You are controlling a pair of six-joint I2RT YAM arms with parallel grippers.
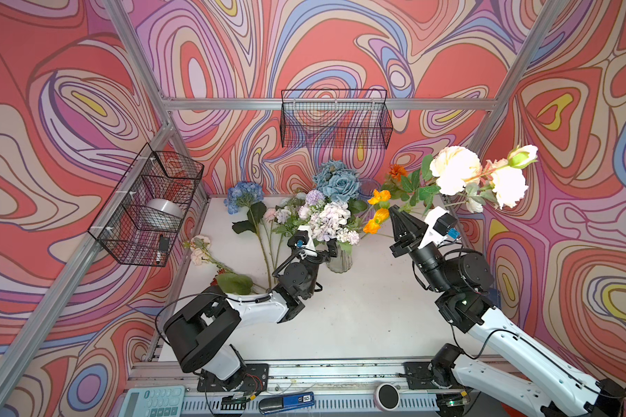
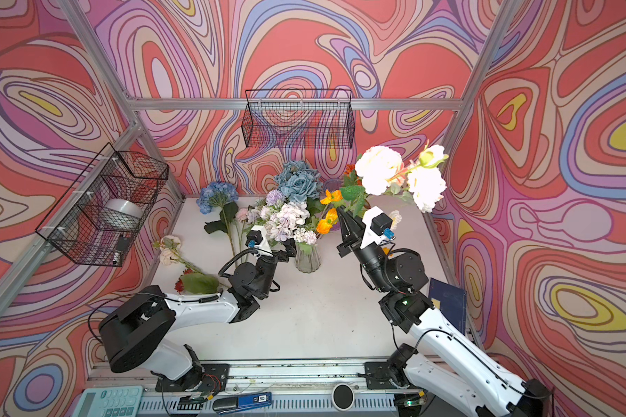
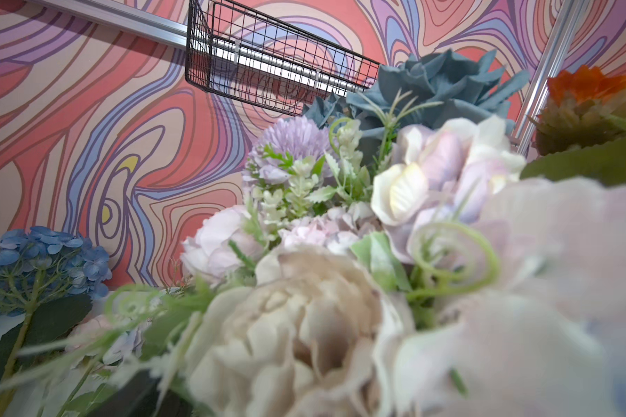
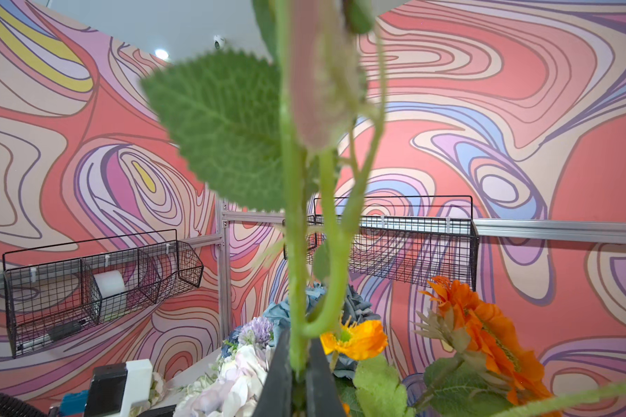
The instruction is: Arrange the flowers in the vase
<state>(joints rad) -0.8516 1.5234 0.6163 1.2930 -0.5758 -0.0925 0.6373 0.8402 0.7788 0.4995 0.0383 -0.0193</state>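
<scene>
White table [image 1: 358,317] inside walls [image 1: 87,108] of red, pink and lilac swirls. Mid-table, a glass vase [image 1: 338,261], upright, packed with flowers [image 1: 331,220] — lilac, white and pale pink heads, with a blue rose [image 1: 337,180] at the far side. Left of it, flat on the table: a hydrangea [image 1: 244,195], and a peach bloom [image 1: 200,249] nearer the left edge. Just right of the bouquet, orange poppies [image 1: 376,216]. Raised over the far right corner, a white rose spray [image 1: 456,173], its stem [image 4: 297,325] pinched between the closed fingers of the right gripper [image 1: 394,213]. Just left of the vase neck, under the bouquet, the left gripper [image 1: 329,251] — jaws spread wide, released. On the far wall, a wire basket [image 1: 335,119]; on the left wall, a second basket [image 1: 149,205].
</scene>
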